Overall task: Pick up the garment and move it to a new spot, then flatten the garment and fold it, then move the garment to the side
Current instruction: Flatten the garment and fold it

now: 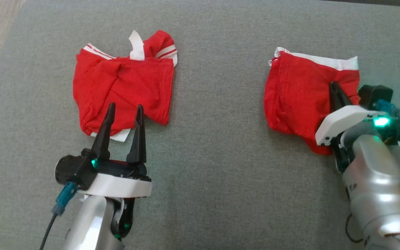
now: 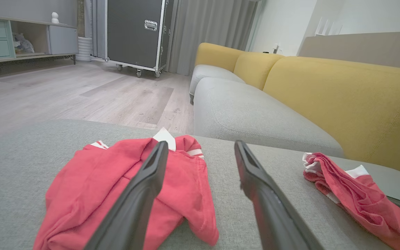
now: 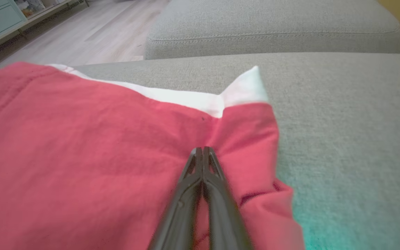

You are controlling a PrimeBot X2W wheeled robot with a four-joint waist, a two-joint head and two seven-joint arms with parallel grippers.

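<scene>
On a grey woven sofa cushion (image 1: pixel 221 166), the right gripper (image 1: pixel 334 85) pinches its fingers shut on a folded red fabric garment with a white band (image 1: pixel 297 100) at the right — the left gripper (image 1: pixel 125 106) hovers, fingers spread wide, over the near edge of a crumpled red white-striped garment (image 1: pixel 123 86) at the left.

The right gripper (image 3: pixel 203 150) pinches the red garment (image 3: pixel 82 146) between closed fingers (image 3: pixel 186 196).

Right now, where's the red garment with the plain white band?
Head view, right side: the red cloth garment lies on the grey fabric cushion, the right gripper shut on it.
</scene>
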